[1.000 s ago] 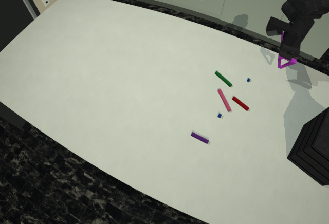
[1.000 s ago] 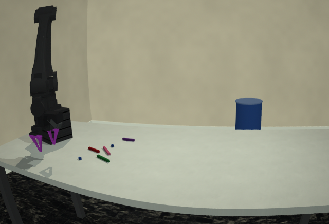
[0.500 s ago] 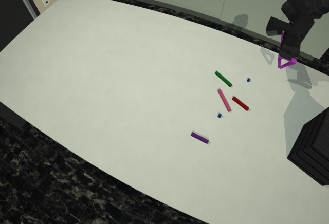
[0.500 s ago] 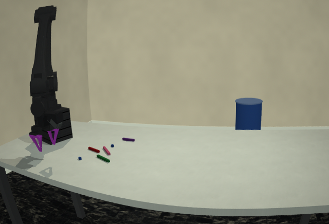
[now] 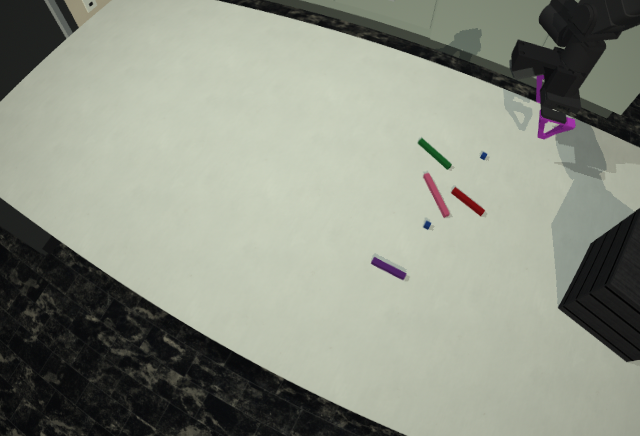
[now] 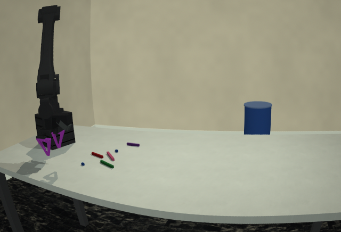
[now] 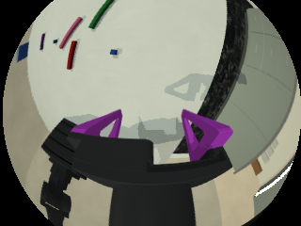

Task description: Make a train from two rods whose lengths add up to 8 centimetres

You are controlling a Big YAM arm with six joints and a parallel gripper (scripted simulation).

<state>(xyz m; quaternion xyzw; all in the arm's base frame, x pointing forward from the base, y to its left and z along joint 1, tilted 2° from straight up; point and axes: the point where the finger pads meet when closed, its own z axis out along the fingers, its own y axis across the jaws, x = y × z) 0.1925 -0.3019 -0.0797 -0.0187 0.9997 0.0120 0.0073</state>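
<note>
Six straight-edged rods with smooth, plain faces lie flat on the pale, faintly mottled bench (image 5: 232, 162) (image 6: 220, 174) (image 7: 155, 71). The green rod (image 5: 434, 153) (image 6: 106, 164) (image 7: 101, 14), pink rod (image 5: 436, 194) (image 6: 110, 155) (image 7: 71, 33) and red rod (image 5: 468, 201) (image 6: 97, 155) (image 7: 71, 55) are grouped near one another, all apart. One stubby blue rod (image 5: 483, 155) (image 6: 82, 164) (image 7: 114, 52) sits off the green one's side; another blue rod (image 5: 427, 225) (image 6: 116, 150) (image 7: 55, 41), just as cube-like, is near the pink one's end. The purple rod (image 5: 388, 268) (image 6: 133, 144) (image 7: 42, 41) lies well apart from the red. No two join in a train. The matt black arm (image 5: 573, 54) (image 6: 47, 48) rises tall, then folds down beside its blocky, ridged base (image 5: 584, 286) (image 6: 70, 138). Its pincer (image 5: 546, 103) (image 6: 54, 151) (image 7: 151, 112), with glossy magenta triangular frames for fingers, is spread wide above the bench's edge, holding nothing.
</note>
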